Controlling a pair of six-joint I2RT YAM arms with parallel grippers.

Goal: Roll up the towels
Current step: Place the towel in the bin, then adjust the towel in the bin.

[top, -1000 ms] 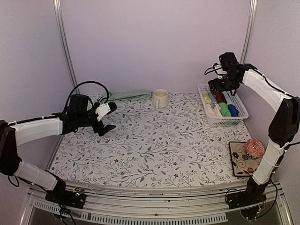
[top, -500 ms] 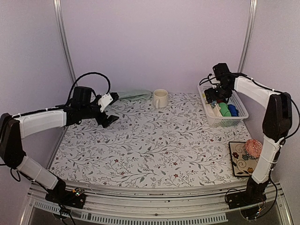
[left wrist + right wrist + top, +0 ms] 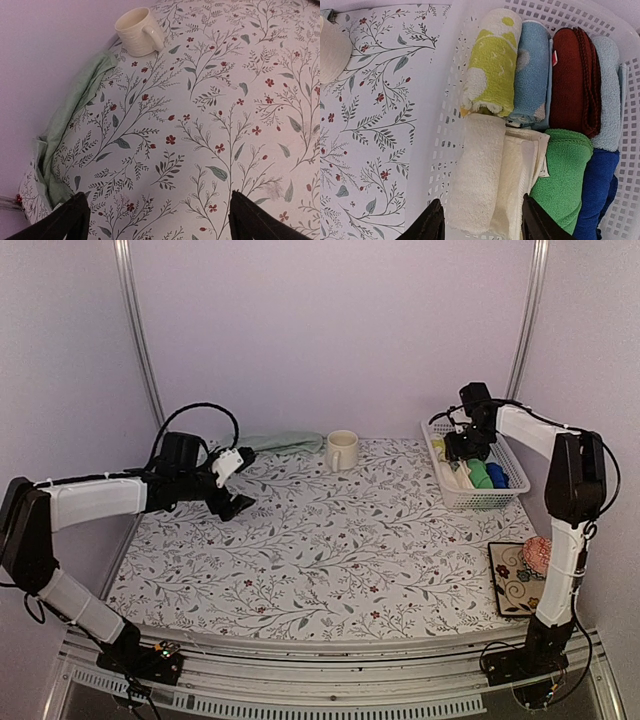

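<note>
The pale sage green towel (image 3: 285, 443) lies crumpled along the back wall, left of the mug; in the left wrist view the towel (image 3: 75, 100) runs down the left side. My left gripper (image 3: 238, 483) hovers just in front of it, open and empty (image 3: 157, 215). A cream towel (image 3: 477, 170) lies rolled in the white basket (image 3: 440, 125), with a folded cream cloth (image 3: 520, 175) beside it. My right gripper (image 3: 482, 220) reaches down into the basket (image 3: 480, 498), its jaws partly closed and straddling both cream pieces, fingertips at their outer edges.
A cream mug (image 3: 342, 450) stands at the back centre. The basket also holds rolled yellow-green (image 3: 490, 55), light blue, dark red, green (image 3: 560, 175) and blue cloths. A patterned mat (image 3: 515, 585) with a pink object (image 3: 543, 555) lies at the front right.
My right gripper has dropped into the basket and its jaws have narrowed around the cream towels. The left gripper has moved right and towards the green towel, still open.
</note>
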